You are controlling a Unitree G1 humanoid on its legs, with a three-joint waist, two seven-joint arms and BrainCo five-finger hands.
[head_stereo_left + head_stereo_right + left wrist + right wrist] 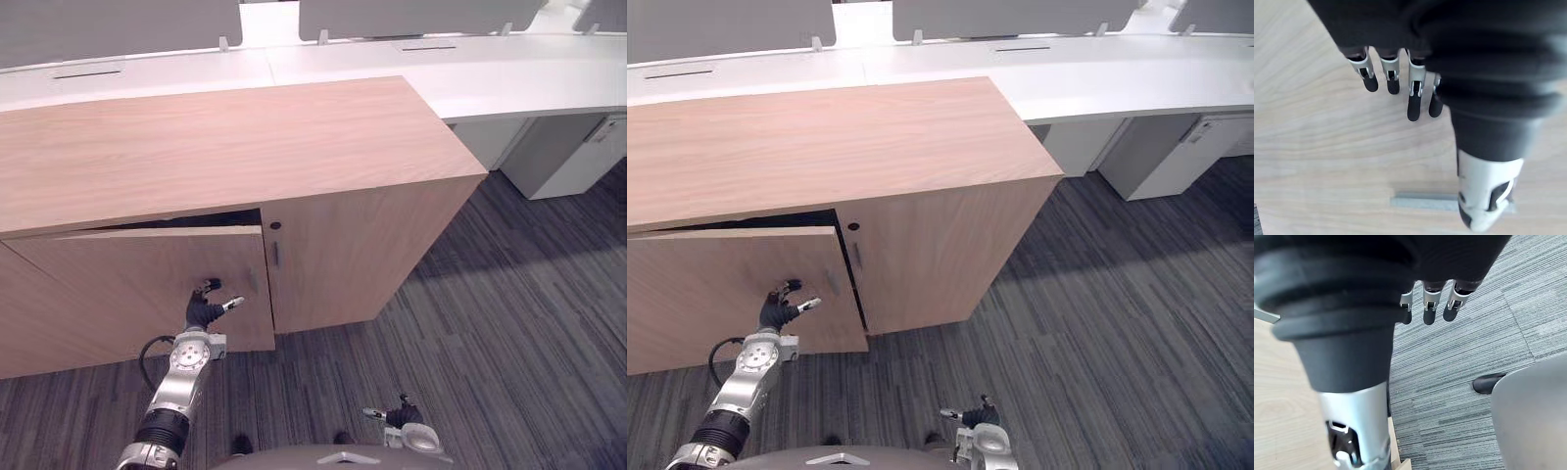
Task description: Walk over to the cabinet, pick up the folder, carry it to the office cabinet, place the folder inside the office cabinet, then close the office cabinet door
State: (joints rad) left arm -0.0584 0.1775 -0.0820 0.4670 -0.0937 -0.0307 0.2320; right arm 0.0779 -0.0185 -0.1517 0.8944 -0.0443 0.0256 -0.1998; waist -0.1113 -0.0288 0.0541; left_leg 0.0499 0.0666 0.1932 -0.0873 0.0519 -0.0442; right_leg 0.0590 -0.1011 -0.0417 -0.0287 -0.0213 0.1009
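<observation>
As we look down from the head, we see the wooden office cabinet (225, 147) standing on the dark striped carpet (490, 343), with a long white desk (490, 78) and grey panels (118, 24) behind it. The left door (118, 284) of the cabinet is ajar: its free edge stands out in front of the closed right door (333, 255), and a dark gap shows between its upper edge and the cabinet top. This gap hides what is inside, so we cannot tell where the folder is. The left hand (204, 311) is raised to the outer face of the left door, near the free edge. In the left wrist view its fingers (1413, 105) are straight and side by side, pointing at the wood, and the thumb (1484, 196) is held apart from them over a small grey handle (1422, 200). The hand grips nothing, and whether the fingertips touch the wood we cannot tell for sure. The right hand (404, 416) hangs low, close to the body and over the carpet, well apart from the cabinet front. Its fingers (1429, 313) are loose and almost straight, and they hold nothing. A white drawer unit (563, 157) stands under the desk at the right.
</observation>
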